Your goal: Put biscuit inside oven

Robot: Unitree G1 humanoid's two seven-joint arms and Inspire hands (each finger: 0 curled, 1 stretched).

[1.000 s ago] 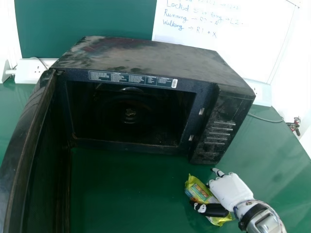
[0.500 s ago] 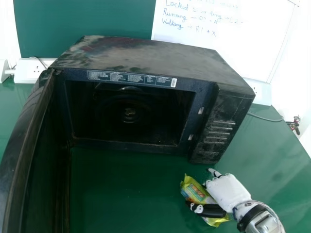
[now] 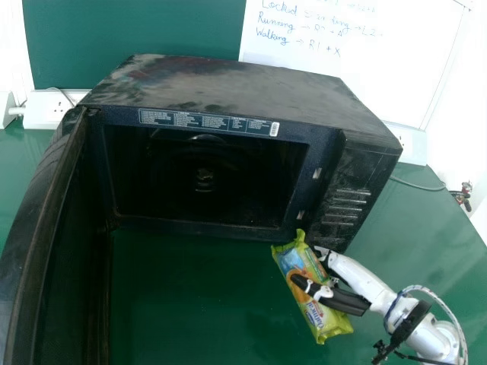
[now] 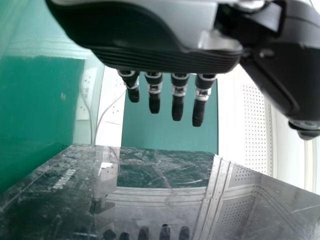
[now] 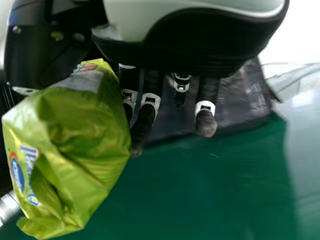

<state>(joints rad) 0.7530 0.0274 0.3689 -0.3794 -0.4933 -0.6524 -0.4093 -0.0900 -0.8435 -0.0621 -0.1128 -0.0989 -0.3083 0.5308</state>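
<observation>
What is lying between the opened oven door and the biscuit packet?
Nothing: the green table is bare between the oven door and the biscuit packet, as the head view shows.

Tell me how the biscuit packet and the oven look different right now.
The biscuit packet is bright yellow-green, while the oven is black. The packet is far smaller than the oven. The packet is held at a tilt in the right robot hand; the oven stands on the table, door open. Both carry print.

Green biscuit packet (image 5: 75, 150) in robot hand (image 3: 359, 278), green tabletop (image 5: 210, 195) beyond.
</observation>
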